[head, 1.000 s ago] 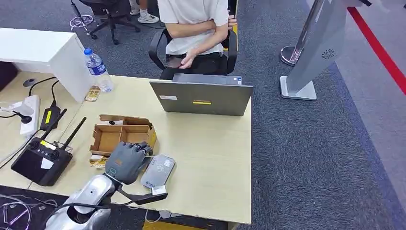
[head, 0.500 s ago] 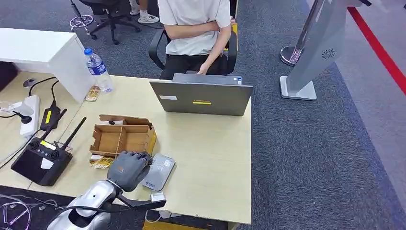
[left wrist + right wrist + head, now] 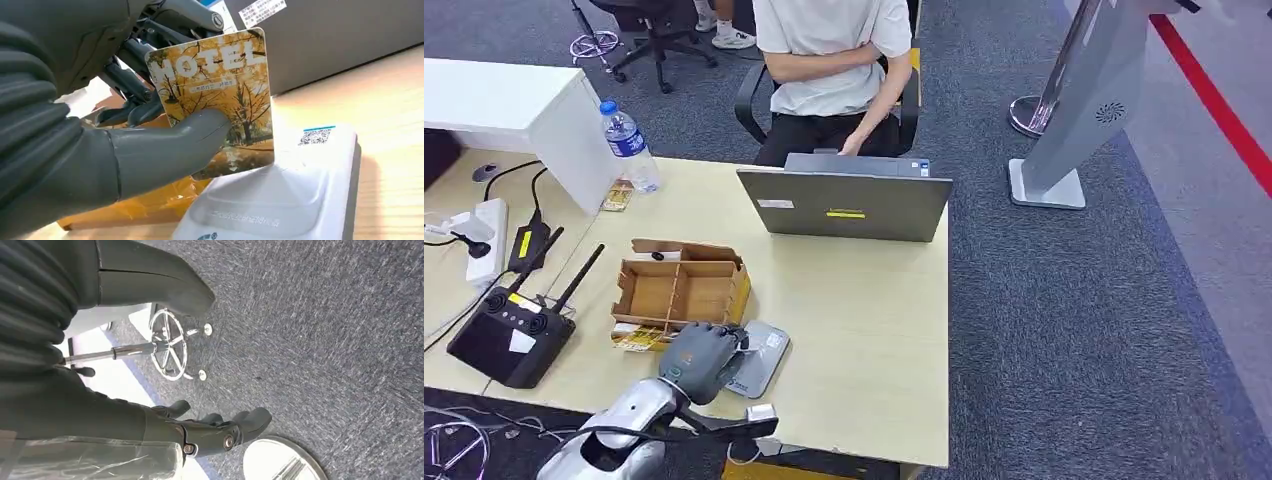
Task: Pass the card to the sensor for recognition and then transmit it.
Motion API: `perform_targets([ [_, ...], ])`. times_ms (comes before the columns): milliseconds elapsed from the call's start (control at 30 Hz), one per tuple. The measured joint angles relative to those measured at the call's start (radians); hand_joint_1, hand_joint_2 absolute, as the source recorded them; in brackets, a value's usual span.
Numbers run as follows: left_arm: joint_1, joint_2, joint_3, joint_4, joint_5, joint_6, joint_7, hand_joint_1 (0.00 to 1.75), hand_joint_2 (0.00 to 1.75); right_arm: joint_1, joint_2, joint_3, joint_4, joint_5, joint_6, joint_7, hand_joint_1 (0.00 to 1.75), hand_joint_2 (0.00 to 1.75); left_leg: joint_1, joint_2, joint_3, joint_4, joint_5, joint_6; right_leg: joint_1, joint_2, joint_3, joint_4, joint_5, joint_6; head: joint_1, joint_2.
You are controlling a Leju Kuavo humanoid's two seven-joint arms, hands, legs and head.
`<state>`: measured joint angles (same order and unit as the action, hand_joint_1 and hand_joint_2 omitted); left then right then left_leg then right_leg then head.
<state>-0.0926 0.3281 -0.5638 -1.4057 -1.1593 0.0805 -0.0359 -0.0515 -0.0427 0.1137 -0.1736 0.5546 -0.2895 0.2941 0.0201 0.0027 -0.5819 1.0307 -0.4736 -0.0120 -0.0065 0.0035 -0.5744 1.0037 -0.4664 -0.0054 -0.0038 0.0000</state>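
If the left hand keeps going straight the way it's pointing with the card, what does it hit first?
Most likely the white card reader: the left hand holds the hotel card upright just over its top, lower edge nearly at the surface. Beyond it stands the laptop, though depth is hard to judge.

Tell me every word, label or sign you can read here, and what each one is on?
"HOTEL": on the yellow card held by the left hand.
Small line under it on the card: too small to read.
QR code and faint print on the white sensor: not readable.
Stickers on the laptop and the water bottle label: too blurred to read.
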Motion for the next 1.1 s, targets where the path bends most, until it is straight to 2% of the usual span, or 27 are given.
perform_targets([
  [167,-0.006,0.000,-0.006,0.013,0.017,0.005,-0.007,1.75,1.75,0.000,0.000,0.000,0.000,0.001,0.000,-0.001,0.00,1.75,0.000,0.000,0.000,0.000,0.000,0.000,0.000,0.000,0.000,0.000,0.000,0.000,0.000,0.000],
  [267,-0.010,-0.007,-0.006,0.013,0.019,0.065,-0.012,1.75,1.75,0.000,-0.001,0.000,0.000,0.001,0.000,-0.002,0.00,1.75,0.000,0.000,0.000,0.000,0.000,0.000,0.000,0.000,0.000,0.000,0.000,0.000,0.000,0.000],
  [467,-0.016,-0.023,-0.006,0.012,0.017,0.081,-0.012,1.75,1.75,0.000,-0.001,0.000,0.000,0.002,0.000,-0.002,0.00,1.75,0.000,0.000,0.000,0.000,0.000,0.000,0.000,0.000,0.000,0.000,0.000,0.000,0.000,0.000],
  [600,-0.019,-0.040,0.006,-0.051,-0.011,0.279,-0.019,1.75,1.75,0.000,-0.001,-0.001,0.000,0.018,0.000,-0.004,0.00,1.75,0.000,0.000,-0.001,0.000,0.000,0.000,0.000,-0.001,-0.001,0.000,0.000,0.000,0.000,0.000],
  [700,-0.055,-0.054,0.064,-0.152,-0.014,0.397,-0.026,1.75,1.75,0.000,-0.001,-0.001,0.000,0.045,0.000,-0.008,0.00,1.75,0.000,-0.001,-0.001,0.000,0.000,0.000,0.000,-0.001,-0.001,0.000,0.001,0.000,0.000,0.000],
  [767,-0.104,-0.056,0.124,-0.192,-0.012,0.418,-0.026,1.75,1.75,-0.001,-0.001,0.000,0.000,0.063,0.007,-0.008,0.00,1.75,0.000,-0.001,-0.001,0.000,0.001,0.000,0.000,-0.001,-0.001,0.000,0.001,0.001,0.000,0.000],
  [867,-0.216,-0.053,0.226,-0.186,-0.015,0.386,-0.018,1.75,1.75,-0.013,-0.001,0.004,0.000,0.093,0.023,-0.002,0.00,1.75,0.000,-0.002,-0.002,0.000,0.004,0.000,0.000,-0.002,-0.001,0.000,0.003,0.000,0.000,0.000],
  [967,-0.360,-0.048,0.297,-0.105,-0.024,0.364,-0.033,1.75,1.75,-0.031,-0.001,0.011,0.000,0.115,0.039,0.003,0.00,1.75,0.001,-0.002,-0.003,0.000,0.007,-0.002,0.001,-0.002,-0.003,0.001,0.005,-0.001,0.000,0.000],
  [1100,-0.544,-0.047,0.351,0.083,-0.053,0.364,-0.040,1.75,1.75,-0.051,-0.001,0.027,0.000,0.142,0.056,0.013,0.00,1.75,0.000,-0.002,-0.005,0.000,0.011,0.000,0.001,-0.002,-0.005,0.001,0.009,-0.001,0.000,0.000],
])
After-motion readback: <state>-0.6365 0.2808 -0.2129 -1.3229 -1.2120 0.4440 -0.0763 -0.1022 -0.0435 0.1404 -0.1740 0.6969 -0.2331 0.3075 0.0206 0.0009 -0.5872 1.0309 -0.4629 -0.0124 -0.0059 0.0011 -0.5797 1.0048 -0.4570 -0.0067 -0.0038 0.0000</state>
